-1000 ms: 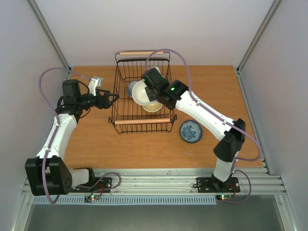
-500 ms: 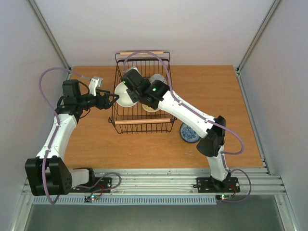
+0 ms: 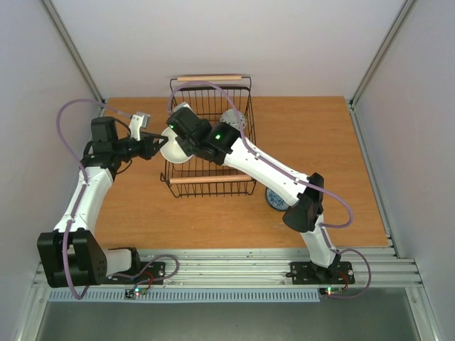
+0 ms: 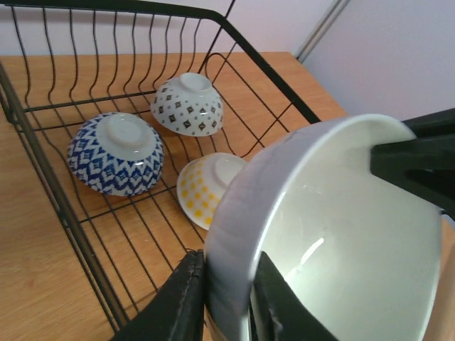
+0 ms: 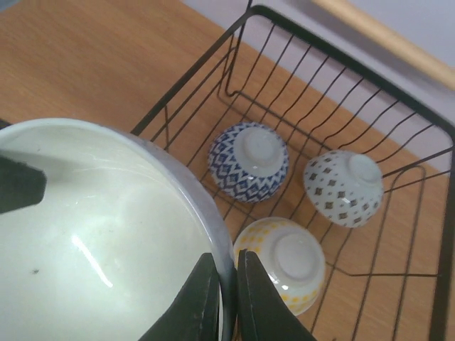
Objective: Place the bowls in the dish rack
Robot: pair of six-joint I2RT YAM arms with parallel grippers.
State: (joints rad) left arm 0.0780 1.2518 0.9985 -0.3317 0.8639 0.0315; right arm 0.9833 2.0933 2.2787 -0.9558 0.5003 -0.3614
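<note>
A plain pale green bowl hangs tilted over the left wall of the dish rack. Both grippers hold it. My left gripper is shut on its near rim, one finger outside the wall and one inside. My right gripper pinches the opposite rim. From above, the left gripper and right gripper meet at this bowl. Three bowls lie upside down in the rack: blue-patterned, grey-dotted and yellow-dotted.
A blue-patterned bowl sits upright on the wooden table right of the rack, partly hidden under my right arm. The rack's far wooden handle lies near the back wall. Grey side walls close in the table.
My right arm carried the pale green bowl leftward across the rack to its left wall. My left gripper, open before, has closed on the bowl's rim.
</note>
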